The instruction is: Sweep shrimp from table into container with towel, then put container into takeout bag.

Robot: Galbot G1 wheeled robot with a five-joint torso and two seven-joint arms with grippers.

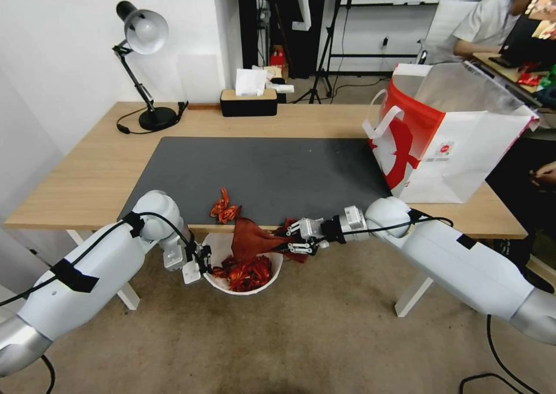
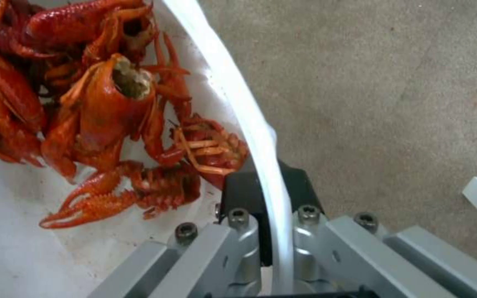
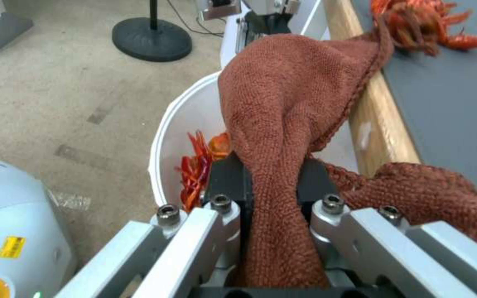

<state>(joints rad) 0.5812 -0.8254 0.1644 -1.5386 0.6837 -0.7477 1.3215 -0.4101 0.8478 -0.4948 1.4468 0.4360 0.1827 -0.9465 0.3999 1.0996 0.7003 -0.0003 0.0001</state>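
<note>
We see the bowl [image 1: 227,248] held below the surface's [image 1: 98,174] near edge, over the carpet, with the left pincer [image 1: 204,262] at its rim on the robot's left side. In the left wrist view that pincer [image 2: 266,194] is pinched on the white rim [image 2: 238,99], one black pad inside the wall and one outside. The bowl holds a heap of shrimp [image 1: 246,271], glossy red-orange with curled tails and claws [image 2: 100,116]; they lie against the inner wall just beside the inner pad. The right pincer [image 1: 289,244] reaches in from the robot's right, level with the surface's edge and just above the bowl, and it is pressed together on the towel [image 1: 250,239]. In the right wrist view we see the rust-red cloth [image 3: 283,116] bunched between the two black pads [image 3: 225,178], fanning out past them and draping over the bowl's rim [image 3: 164,136] and against the wooden edge [image 3: 371,107]. A small clump of shrimp [image 1: 223,207] lies on the dark mat [image 1: 260,168] near the edge, just beyond the towel, apart from the bowl. The bag [image 1: 446,145] stands upright at the surface's right end, mouth open, well apart from both pincers.
</note>
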